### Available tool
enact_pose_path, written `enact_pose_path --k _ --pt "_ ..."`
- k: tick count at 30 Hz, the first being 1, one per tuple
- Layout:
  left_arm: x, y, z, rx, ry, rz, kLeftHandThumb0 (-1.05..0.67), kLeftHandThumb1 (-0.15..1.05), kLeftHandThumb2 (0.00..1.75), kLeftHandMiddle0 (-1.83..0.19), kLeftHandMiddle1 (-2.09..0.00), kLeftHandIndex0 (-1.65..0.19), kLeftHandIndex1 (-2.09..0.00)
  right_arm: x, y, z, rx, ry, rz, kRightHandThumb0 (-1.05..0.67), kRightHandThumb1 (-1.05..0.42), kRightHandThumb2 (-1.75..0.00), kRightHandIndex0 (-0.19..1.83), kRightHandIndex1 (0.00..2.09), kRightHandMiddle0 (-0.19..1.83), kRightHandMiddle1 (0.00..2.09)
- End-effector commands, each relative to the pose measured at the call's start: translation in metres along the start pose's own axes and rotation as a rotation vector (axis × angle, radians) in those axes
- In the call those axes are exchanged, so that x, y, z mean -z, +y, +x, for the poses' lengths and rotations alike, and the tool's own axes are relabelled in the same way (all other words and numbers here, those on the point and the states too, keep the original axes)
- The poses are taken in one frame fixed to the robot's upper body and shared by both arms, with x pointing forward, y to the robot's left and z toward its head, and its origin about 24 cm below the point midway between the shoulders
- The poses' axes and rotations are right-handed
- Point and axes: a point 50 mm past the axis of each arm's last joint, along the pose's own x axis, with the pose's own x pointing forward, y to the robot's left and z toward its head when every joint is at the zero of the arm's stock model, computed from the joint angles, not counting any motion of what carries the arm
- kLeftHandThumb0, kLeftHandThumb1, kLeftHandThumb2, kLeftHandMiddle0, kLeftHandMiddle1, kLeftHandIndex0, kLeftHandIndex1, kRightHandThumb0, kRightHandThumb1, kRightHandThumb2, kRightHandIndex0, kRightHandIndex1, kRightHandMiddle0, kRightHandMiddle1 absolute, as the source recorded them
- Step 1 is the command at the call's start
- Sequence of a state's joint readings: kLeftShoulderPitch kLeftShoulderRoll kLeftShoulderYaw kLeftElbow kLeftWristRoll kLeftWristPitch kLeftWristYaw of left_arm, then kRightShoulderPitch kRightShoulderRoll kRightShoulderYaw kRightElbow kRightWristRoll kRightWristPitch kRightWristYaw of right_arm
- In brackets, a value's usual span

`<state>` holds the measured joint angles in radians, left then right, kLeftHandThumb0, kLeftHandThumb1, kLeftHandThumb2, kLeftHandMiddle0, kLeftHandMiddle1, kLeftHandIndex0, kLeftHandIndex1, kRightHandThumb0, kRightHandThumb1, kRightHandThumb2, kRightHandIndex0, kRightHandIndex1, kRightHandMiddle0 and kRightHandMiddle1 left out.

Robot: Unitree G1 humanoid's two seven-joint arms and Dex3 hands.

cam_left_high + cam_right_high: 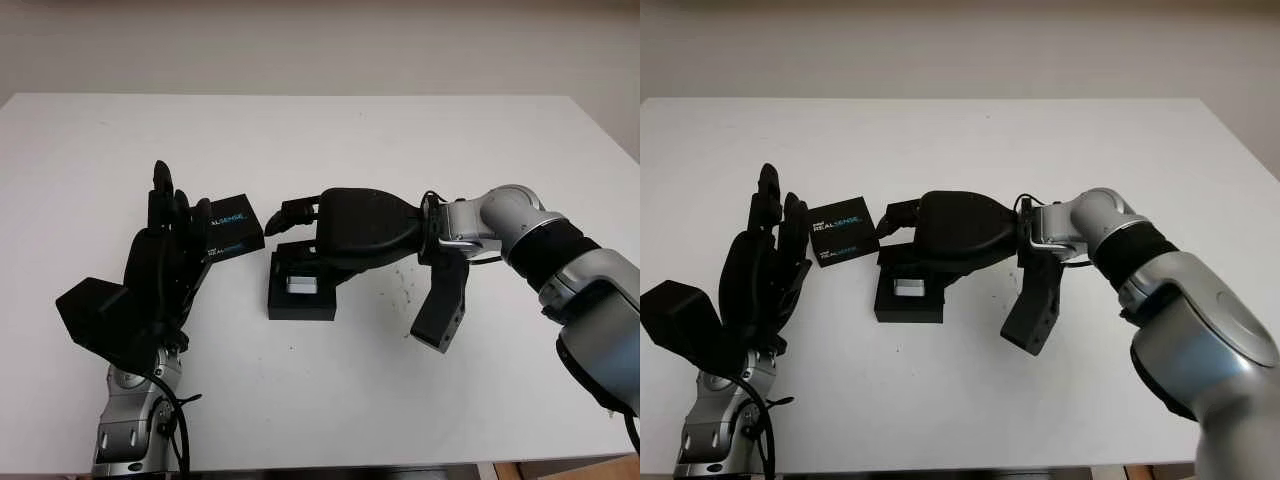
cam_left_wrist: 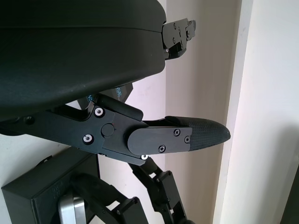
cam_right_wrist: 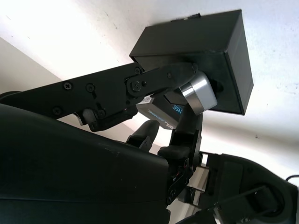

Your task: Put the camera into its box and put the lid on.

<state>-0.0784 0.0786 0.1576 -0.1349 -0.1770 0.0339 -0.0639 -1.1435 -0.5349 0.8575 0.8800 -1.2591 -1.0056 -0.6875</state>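
White table (image 1: 420, 150): one box (image 1: 300, 297), one lid (image 1: 843, 229), possibly one camera (image 1: 301, 284).

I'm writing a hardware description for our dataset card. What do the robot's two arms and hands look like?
Both arms are silver-grey metal with rounded joint housings; the right arm has a black band around its forearm. Each ends in a glossy black shelled hand with jointed black fingers held by small silver screws: the left hand and the right hand. Thin black cables loop at the left wrist and right wrist.

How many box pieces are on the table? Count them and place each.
2. The open box base sits mid-table under the right hand; the printed lid lies separately, beside the left hand. None seems hidden.
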Motion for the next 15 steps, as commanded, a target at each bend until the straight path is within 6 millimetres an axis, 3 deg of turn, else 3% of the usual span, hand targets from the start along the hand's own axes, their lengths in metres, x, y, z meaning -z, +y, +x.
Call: enact_pose_path --k 1,7,15 --pt "-0.003 0.0 -0.002 -0.002 -0.017 0.001 -0.7 1.05 0.43 0.19 0.0 0.19 0.0 -0.008 0.006 0.006 0.024 -0.022 0.043 -0.47 -0.88 -0.05 0.19 0.84 0.52 1.45" --pt "-0.002 -0.001 -0.002 0.0 -0.011 -0.002 -0.7 1.05 0.44 0.19 0.0 0.19 0.0 0.002 -0.005 0.007 0.083 0.023 0.028 -0.43 -0.87 -0.05 0.13 0.9 0.52 1.51" --pt "-0.002 -0.001 -0.001 0.002 -0.01 0.002 -0.7 1.05 0.43 0.19 0.0 0.19 0.0 0.021 -0.026 0.008 0.098 0.099 -0.018 -0.43 -0.9 -0.05 0.13 0.79 0.46 1.39"
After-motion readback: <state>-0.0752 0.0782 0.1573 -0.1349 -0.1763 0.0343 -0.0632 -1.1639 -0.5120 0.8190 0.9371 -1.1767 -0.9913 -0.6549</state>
